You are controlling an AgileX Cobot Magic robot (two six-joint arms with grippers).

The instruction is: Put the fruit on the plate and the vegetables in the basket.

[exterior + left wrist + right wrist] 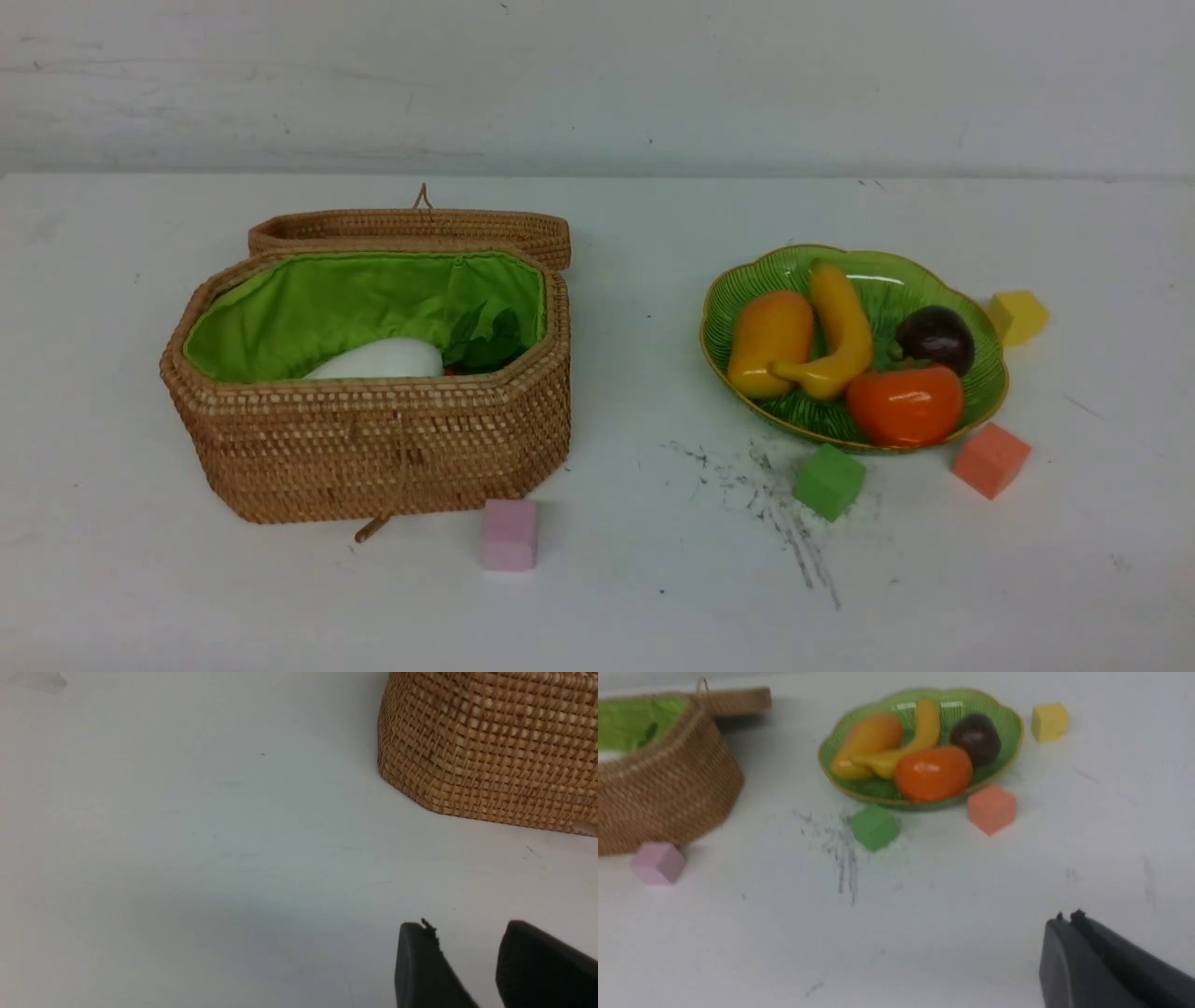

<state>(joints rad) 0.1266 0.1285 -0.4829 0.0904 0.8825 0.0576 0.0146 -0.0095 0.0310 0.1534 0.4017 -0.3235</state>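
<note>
All four fruit (845, 350) lie on the plate (980, 397), right; the white eggplant (378, 359) sits in the basket (373, 439), left. Judged finished, so retreat low, clear of the cubes (both empty): right tool (1066, 926) pinched together, left tool (467, 956) narrowly parted over bare desk (187, 858).
</note>
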